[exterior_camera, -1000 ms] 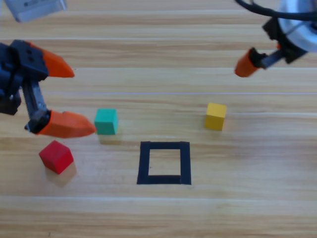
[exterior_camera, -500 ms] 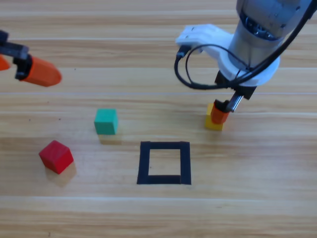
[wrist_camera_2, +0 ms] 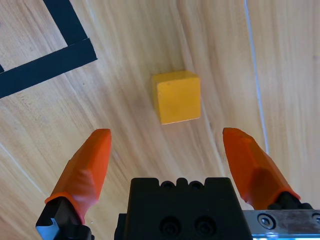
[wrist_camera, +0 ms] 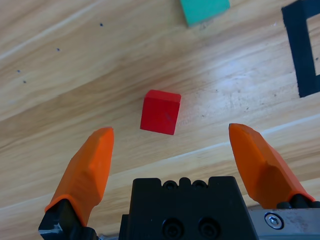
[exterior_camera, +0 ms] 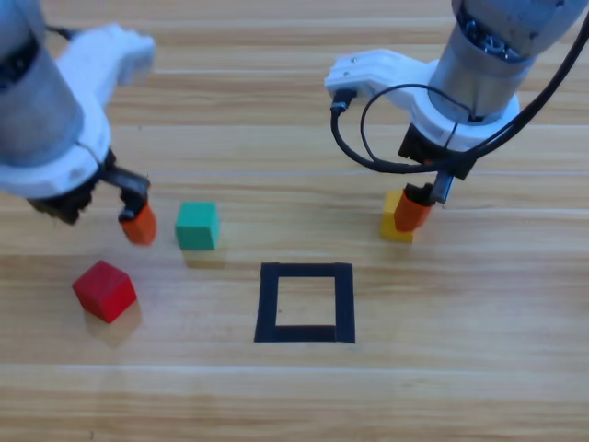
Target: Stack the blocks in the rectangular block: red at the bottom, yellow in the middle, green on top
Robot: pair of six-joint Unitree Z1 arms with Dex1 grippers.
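Cubes and frame lie where they lay in both earlier high views; the arms are what changed. The red cube (exterior_camera: 105,290) sits on the worktop (exterior_camera: 442,387) at lower left, the green cube (exterior_camera: 197,226) up and to its right, the yellow cube (exterior_camera: 398,221) over on the right, and the black tape frame (exterior_camera: 306,302) between them toward the front with nothing inside it.

The left hand (wrist_camera: 177,150), which half a second ago showed only as an orange tip at the picture's left edge, has swung in over the worktop. It now hangs above the patch between the red and green cubes, one orange finger (exterior_camera: 139,224) showing just left of the green cube. In its wrist view the jaws stand wide apart, holding nothing, with the red cube beyond them, about midway between the tips.

The right hand (wrist_camera_2: 175,147) has barely moved in that half second: it is still over the yellow cube, one orange finger (exterior_camera: 412,209) overlapping the cube in the high view. Its wrist view shows the jaws spread wide and empty, the yellow cube ahead of and between the tips.
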